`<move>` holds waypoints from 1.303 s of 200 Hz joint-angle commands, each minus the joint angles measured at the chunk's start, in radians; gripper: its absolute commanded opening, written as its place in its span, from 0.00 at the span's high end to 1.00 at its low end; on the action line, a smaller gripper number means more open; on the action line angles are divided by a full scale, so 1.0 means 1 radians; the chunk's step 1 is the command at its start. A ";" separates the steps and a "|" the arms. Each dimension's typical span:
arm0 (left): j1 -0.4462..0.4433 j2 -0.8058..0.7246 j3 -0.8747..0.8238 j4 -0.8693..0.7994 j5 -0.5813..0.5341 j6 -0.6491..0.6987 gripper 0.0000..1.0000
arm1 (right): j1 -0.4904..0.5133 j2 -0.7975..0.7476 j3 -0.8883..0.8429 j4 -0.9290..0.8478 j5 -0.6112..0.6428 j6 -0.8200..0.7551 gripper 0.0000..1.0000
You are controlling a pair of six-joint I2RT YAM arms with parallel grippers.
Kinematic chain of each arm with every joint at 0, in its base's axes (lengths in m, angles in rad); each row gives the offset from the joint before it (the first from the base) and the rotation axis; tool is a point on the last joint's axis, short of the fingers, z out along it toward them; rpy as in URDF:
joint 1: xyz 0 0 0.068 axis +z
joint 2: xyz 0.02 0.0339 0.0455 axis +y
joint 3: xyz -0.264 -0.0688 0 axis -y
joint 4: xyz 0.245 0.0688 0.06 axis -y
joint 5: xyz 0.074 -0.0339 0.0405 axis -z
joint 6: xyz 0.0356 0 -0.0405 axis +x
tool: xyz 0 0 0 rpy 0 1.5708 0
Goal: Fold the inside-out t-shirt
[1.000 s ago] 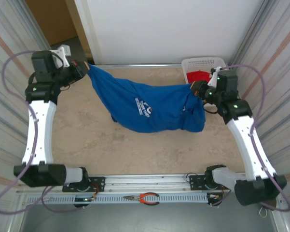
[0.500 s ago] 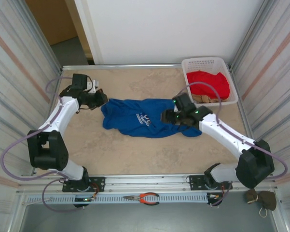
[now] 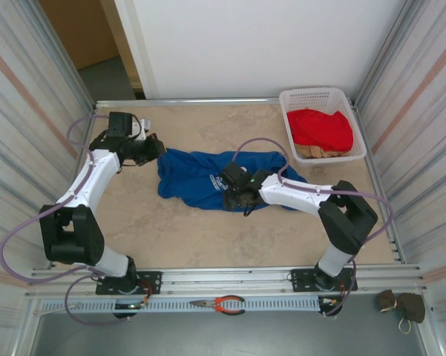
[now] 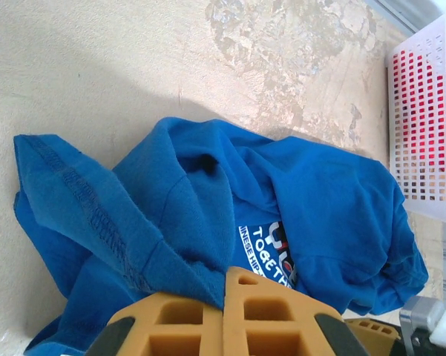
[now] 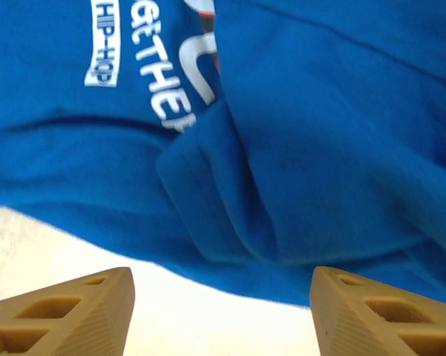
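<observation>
T-shirt (image 3: 200,178), royal blue, bunched at mid tabletop (image 3: 156,230), white lettering showing; left pincer (image 3: 153,150) closed on a fold at the shirt's left edge; right pincer (image 3: 236,197) open, low over the near hem, fingers (image 5: 67,311) well apart with blue cloth and bare tabletop between them; white basket (image 3: 286,104) at far right corner, holding red garment (image 3: 323,127); pliers (image 3: 219,303) at the near edge.
</observation>
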 commanded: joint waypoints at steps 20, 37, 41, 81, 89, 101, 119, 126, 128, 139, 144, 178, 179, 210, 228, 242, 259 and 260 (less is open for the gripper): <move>0.004 -0.042 0.001 0.006 0.003 0.016 0.97 | -0.015 0.113 0.062 -0.005 0.089 0.067 0.36; 0.004 -0.048 0.000 0.005 0.003 0.014 0.98 | -0.032 0.138 0.066 0.006 0.106 0.079 0.48; 0.004 -0.050 0.000 0.005 0.003 0.013 0.98 | -0.037 0.139 0.068 0.006 0.109 0.080 0.56; 0.014 -0.063 0.001 0.006 0.015 0.008 0.97 | -0.073 0.004 0.071 -0.034 0.088 0.049 1.00; 0.018 -0.066 0.005 0.007 0.020 0.008 0.97 | -0.079 -0.046 0.073 -0.047 0.081 0.035 1.00; 0.027 -0.066 0.013 0.003 0.028 0.008 0.97 | -0.098 -0.127 0.079 -0.072 0.070 0.015 1.00; 0.053 -0.066 0.039 -0.003 0.047 0.010 0.98 | -0.147 -0.251 0.100 -0.107 0.036 -0.023 1.00; 0.068 -0.065 0.055 -0.007 0.052 0.011 0.97 | -0.178 -0.297 0.116 -0.122 0.019 -0.040 1.00; 0.072 -0.064 0.060 -0.009 0.053 0.011 0.98 | -0.187 -0.312 0.120 -0.125 0.014 -0.043 1.00; 0.100 -0.060 0.095 -0.016 0.073 0.009 0.98 | -0.242 -0.369 0.153 -0.147 -0.019 -0.066 1.00; 0.115 -0.059 0.113 -0.017 0.080 0.005 0.97 | -0.271 -0.400 0.169 -0.157 -0.041 -0.080 1.00; 0.154 -0.067 0.261 -0.029 0.105 -0.022 0.97 | -0.505 -0.545 0.350 -0.212 -0.199 -0.123 1.00; 0.153 -0.068 0.266 -0.029 0.105 -0.022 0.97 | -0.512 -0.547 0.357 -0.213 -0.204 -0.124 1.00; 0.158 -0.099 0.362 0.028 0.109 -0.082 0.96 | -0.660 -0.578 0.532 -0.242 -0.333 -0.130 1.00; 0.160 -0.109 0.418 0.062 0.109 -0.109 0.94 | -0.718 -0.565 0.611 -0.244 -0.391 -0.129 1.00; 0.161 -0.105 0.480 0.058 0.105 -0.110 0.93 | -0.751 -0.551 0.667 -0.243 -0.429 -0.122 1.00; 0.165 -0.097 0.558 0.043 0.111 -0.107 0.92 | -0.783 -0.541 0.718 -0.241 -0.458 -0.114 1.00; 0.165 -0.097 0.562 0.041 0.111 -0.107 0.92 | -0.785 -0.541 0.720 -0.240 -0.459 -0.113 1.00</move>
